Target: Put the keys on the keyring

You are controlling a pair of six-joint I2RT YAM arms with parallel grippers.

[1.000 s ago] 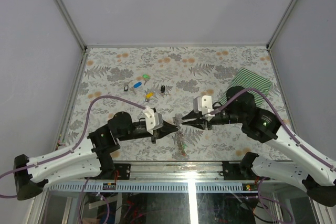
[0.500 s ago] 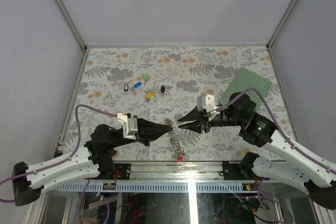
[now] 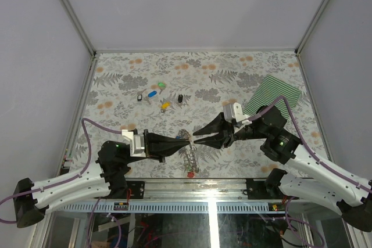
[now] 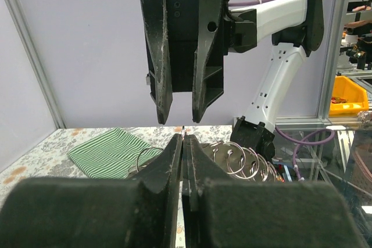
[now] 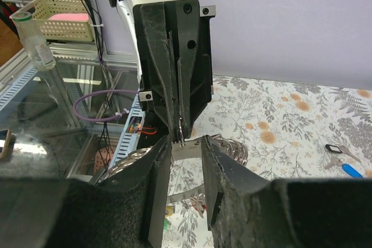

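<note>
The keyring hangs over the table's front middle, a dark flat band with several small silver split rings and a red key on it. My left gripper is shut on the keyring's thin edge. My right gripper faces it tip to tip, open, with its fingertips just short of the left gripper's tips and the band. Loose keys lie further back on the table: blue, green, yellow and two black ones.
A green striped cloth lies at the right, behind the right arm. The table's front edge and a metal rail run just below the hanging ring. Frame posts stand at the back corners.
My left arm has drawn back to the left and risen, its tips staying at the ring. The right gripper's jaws have widened. The hanging ring and red key have shifted left.
</note>
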